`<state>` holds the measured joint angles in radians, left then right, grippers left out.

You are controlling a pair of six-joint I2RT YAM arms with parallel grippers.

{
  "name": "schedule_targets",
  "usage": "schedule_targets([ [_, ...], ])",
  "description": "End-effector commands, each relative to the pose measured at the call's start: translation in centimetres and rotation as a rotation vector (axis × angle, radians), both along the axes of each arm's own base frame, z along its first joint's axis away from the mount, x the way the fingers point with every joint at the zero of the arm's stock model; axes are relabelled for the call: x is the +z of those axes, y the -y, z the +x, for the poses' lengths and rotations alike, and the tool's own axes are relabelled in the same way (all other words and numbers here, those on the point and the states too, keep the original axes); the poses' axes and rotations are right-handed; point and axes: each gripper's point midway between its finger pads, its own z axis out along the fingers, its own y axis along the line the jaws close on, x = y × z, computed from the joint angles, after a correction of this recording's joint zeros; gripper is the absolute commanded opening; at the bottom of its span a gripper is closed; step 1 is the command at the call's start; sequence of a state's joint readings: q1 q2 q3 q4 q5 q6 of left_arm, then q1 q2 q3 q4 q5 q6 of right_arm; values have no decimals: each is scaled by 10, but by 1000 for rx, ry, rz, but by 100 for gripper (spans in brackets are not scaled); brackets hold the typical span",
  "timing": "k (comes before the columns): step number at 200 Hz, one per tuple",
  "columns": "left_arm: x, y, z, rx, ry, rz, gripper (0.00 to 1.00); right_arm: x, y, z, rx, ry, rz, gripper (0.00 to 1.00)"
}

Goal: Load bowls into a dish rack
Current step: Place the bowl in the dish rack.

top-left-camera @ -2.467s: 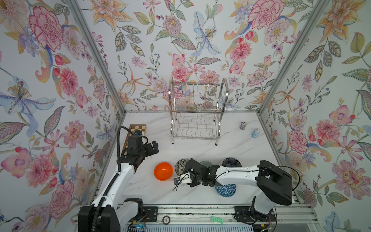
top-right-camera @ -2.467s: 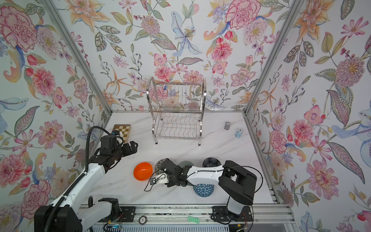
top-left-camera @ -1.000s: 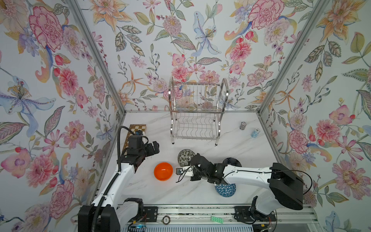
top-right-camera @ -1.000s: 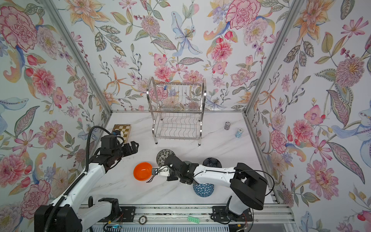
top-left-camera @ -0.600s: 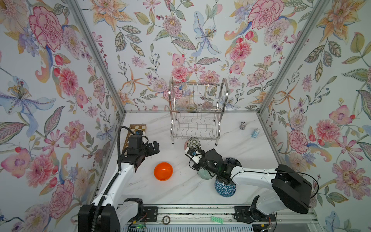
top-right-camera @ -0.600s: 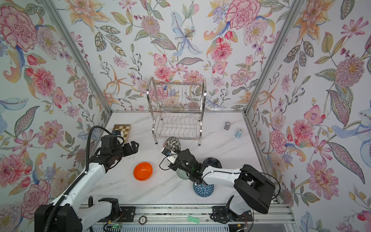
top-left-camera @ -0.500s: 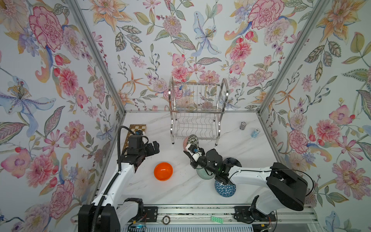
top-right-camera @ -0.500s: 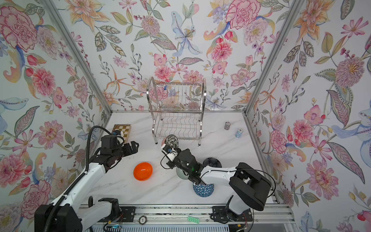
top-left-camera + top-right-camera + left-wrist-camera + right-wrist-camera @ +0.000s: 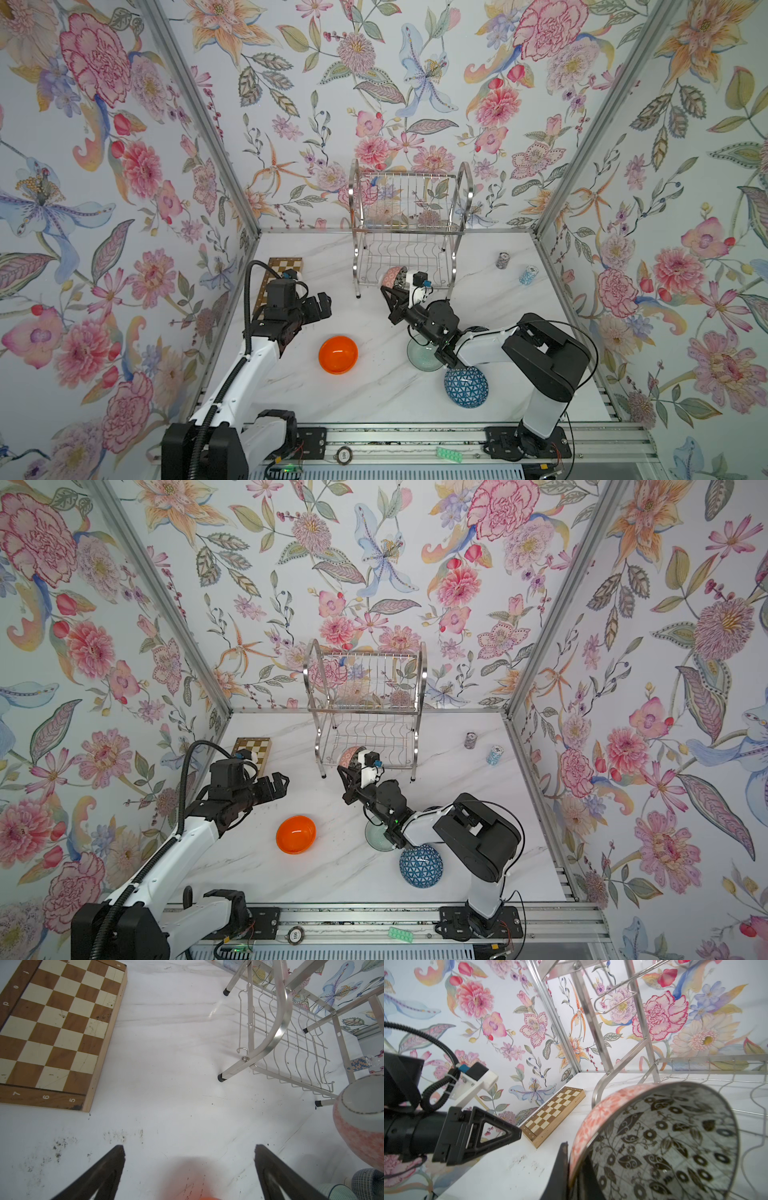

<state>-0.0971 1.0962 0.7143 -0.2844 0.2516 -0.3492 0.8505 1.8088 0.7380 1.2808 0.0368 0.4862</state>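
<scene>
Pinches the rim of the floral bowl (image 9: 392, 275) in the right claw (image 9: 572, 1162), bowl on edge, lower shelf of the rack (image 9: 409, 252) just beyond.

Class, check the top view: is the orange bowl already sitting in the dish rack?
No, the orange bowl rests on the white table, well apart from the dish rack.

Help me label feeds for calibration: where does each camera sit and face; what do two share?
Top views: high in front, looking down at the chrome wire dish rack; left arm, right arm show.
Left wrist: on its arm, faces the white marble tabletop; open left gripper shows.
Right wrist: on its arm, faces the rack; right gripper shut on the black-and-white floral bowl.
Shared: both wrist views show the brown wooden chessboard.
</scene>
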Motion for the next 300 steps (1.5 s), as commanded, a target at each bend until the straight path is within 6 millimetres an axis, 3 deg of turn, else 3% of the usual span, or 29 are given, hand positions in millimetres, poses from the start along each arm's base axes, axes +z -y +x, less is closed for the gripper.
schedule_targets([
  [1,14,6,4,-15,31,-24,99,42,0,5,40,-2,224,0],
  [117,13,9,3,-26,31,-24,99,38,-8,34,152,-261,455,1],
  [153,13,11,2,-31,32,-24,99,32,-16,49,198,-412,480,0],
  [194,13,12,1,-35,32,-22,99,15,-11,68,194,-591,529,0],
  [269,14,16,0,-46,33,-17,99,-2,-22,96,240,-770,529,0],
  [300,13,17,-1,-50,31,-12,99,2,-27,107,273,-781,499,0],
])
